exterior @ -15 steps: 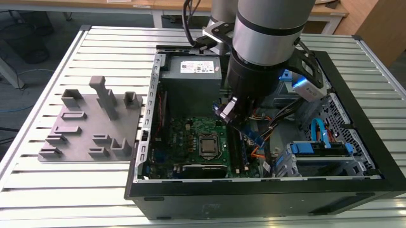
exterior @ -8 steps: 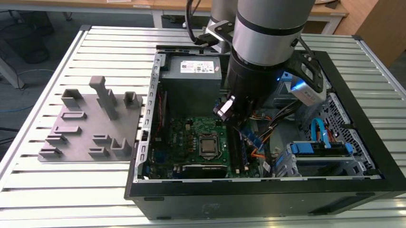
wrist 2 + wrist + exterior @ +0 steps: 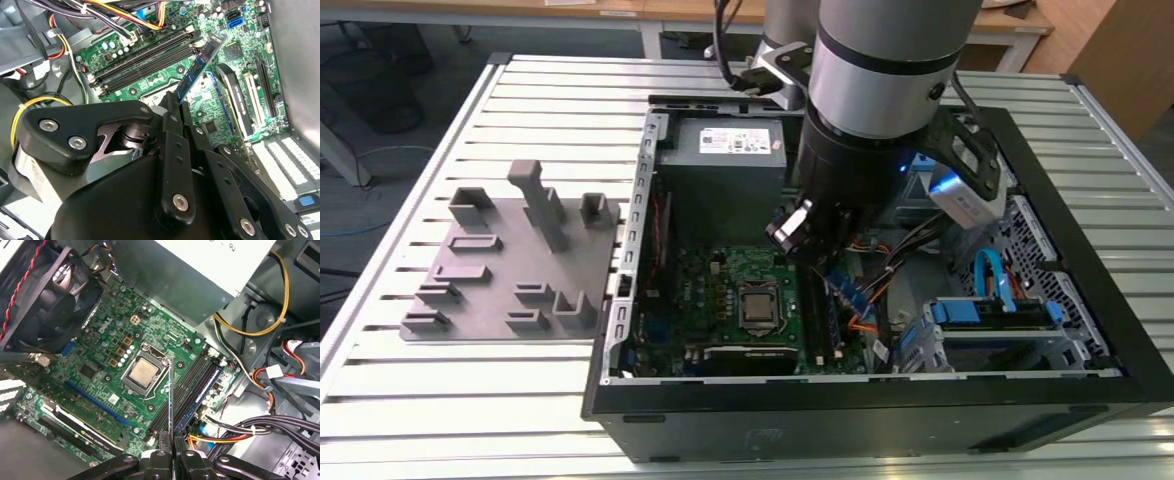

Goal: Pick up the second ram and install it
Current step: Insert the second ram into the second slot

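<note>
Slatted metal table carries an open computer case, with a grey fixture block at the exterior view's left. Inside lies the green motherboard. Above it the gripper has its jaws clamped on the second ram, seen edge-on in the first wrist view, near the black memory slots, not seated
</note>
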